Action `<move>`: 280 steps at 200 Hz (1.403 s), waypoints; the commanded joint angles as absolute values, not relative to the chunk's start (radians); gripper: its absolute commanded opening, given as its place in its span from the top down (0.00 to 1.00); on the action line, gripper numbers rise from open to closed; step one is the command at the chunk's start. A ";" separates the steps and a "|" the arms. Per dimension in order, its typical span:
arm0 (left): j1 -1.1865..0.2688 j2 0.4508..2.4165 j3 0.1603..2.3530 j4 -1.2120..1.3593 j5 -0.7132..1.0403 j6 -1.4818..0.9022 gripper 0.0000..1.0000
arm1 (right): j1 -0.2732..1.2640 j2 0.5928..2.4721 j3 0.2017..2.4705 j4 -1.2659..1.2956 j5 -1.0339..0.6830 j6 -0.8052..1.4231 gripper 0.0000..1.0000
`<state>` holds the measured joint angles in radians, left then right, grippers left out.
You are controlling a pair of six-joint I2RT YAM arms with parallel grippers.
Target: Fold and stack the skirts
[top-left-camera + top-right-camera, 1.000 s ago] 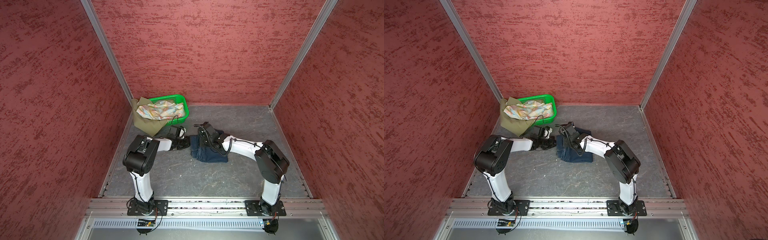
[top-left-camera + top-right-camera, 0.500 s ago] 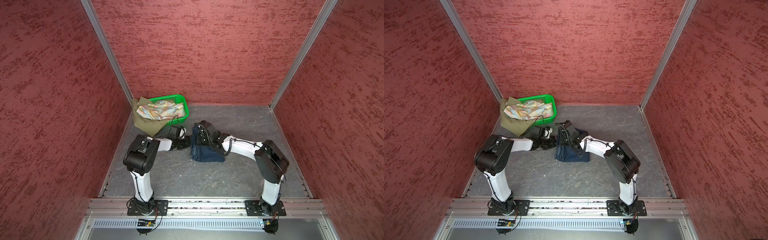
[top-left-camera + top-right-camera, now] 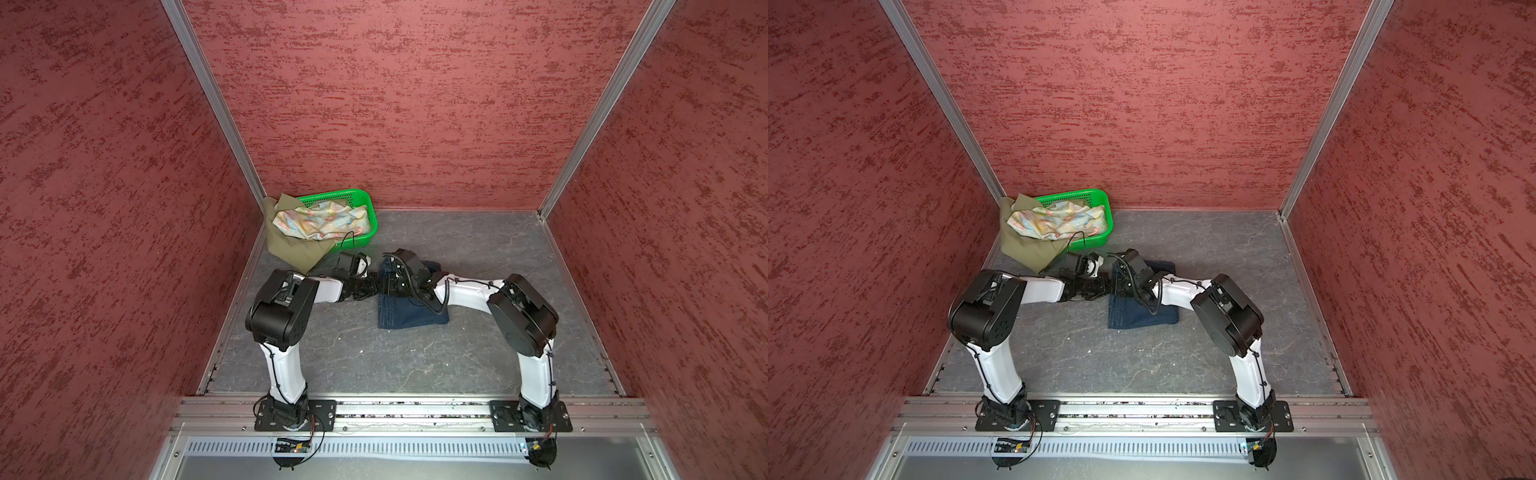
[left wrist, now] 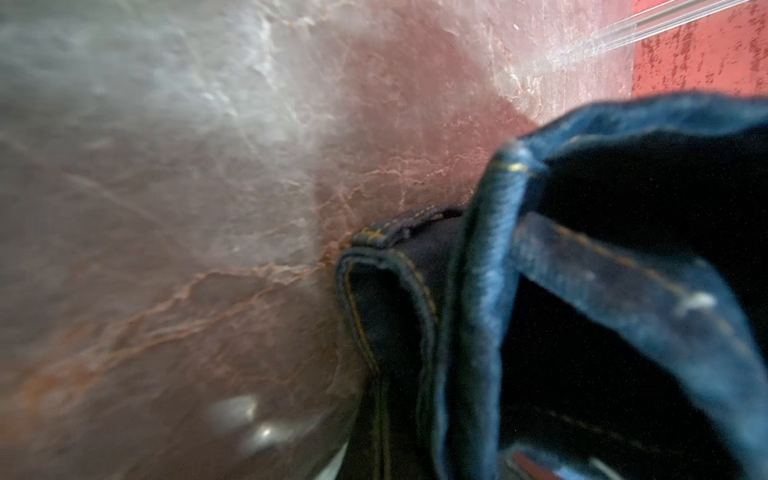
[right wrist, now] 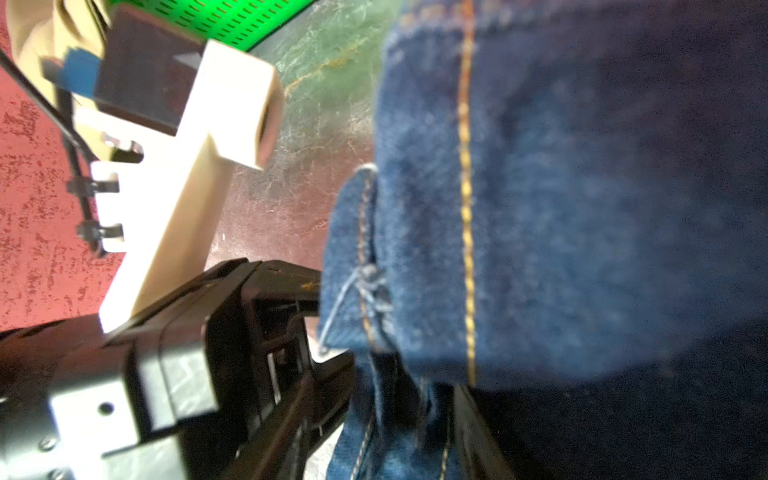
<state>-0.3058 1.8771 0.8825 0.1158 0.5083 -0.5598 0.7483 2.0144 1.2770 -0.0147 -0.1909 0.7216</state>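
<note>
Denim skirt lies on grey marbled floor, red walls around.

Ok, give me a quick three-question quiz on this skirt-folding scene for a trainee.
1. True or false: the floral skirt lies in the green basket.
2. Where is the denim skirt? A in the basket; B on the table; C hung on the back wall.
3. How many skirts are at the basket?
Key: 1 true; 2 B; 3 two.
</note>
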 commanded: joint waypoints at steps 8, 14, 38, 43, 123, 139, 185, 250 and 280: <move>-0.263 1.801 0.826 0.078 0.472 -0.572 0.90 | 0.730 1.976 1.243 0.063 -0.218 0.765 0.33; -0.256 1.779 0.821 0.069 0.464 -0.574 0.83 | 0.726 1.971 1.233 0.078 -0.221 0.772 0.32; -0.232 1.695 0.811 0.022 0.418 -0.568 0.52 | 0.709 1.941 1.206 0.124 -0.231 0.784 0.26; -0.229 1.675 0.809 0.009 0.406 -0.566 0.48 | 0.705 1.932 1.204 0.126 -0.232 0.784 0.26; -0.441 1.395 0.807 -0.022 0.287 -0.403 0.71 | 0.479 1.677 1.025 0.215 -0.284 0.846 0.20; -0.528 1.402 0.831 -0.027 0.272 -0.352 0.72 | 0.427 1.645 0.999 0.187 -0.286 0.832 0.20; -0.651 1.594 0.929 -0.021 0.316 -0.336 0.72 | 0.357 1.638 0.940 0.202 -0.335 0.822 0.19; -0.722 1.788 0.998 0.031 0.371 -0.368 0.73 | 0.351 1.748 0.949 0.266 -0.388 0.850 0.19; -0.700 1.797 0.988 0.043 0.396 -0.387 0.74 | 0.351 1.773 0.915 0.331 -0.404 0.910 0.20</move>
